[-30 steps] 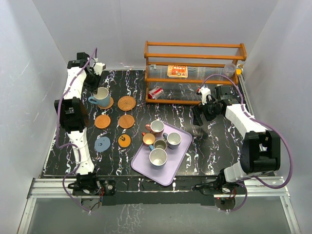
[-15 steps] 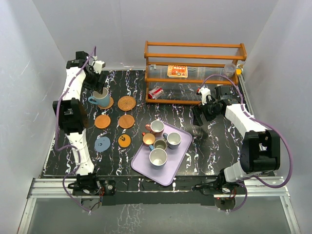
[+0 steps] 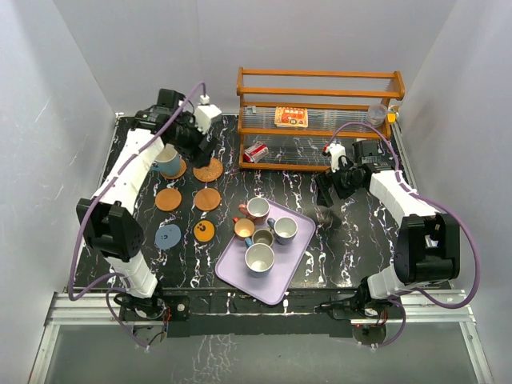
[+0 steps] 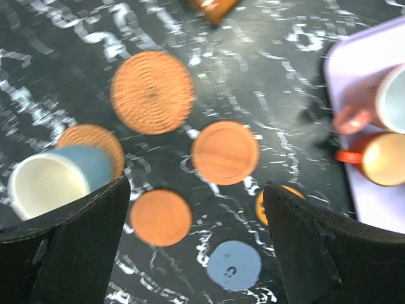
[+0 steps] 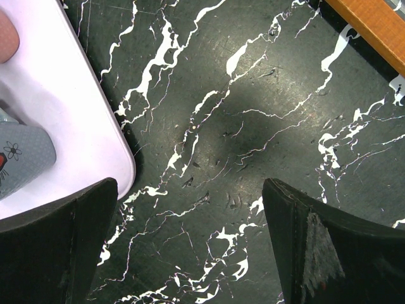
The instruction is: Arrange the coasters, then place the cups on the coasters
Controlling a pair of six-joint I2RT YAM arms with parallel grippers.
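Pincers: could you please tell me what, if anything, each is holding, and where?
Nothing. Both the left pincer and right pincer are open and empty.

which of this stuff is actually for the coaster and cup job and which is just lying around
For the job: six coasters; blue cup, already on one; five cups on the tray.
Just lying about: rack, packet, can.

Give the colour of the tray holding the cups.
Lilac tray; top external view shows it best.
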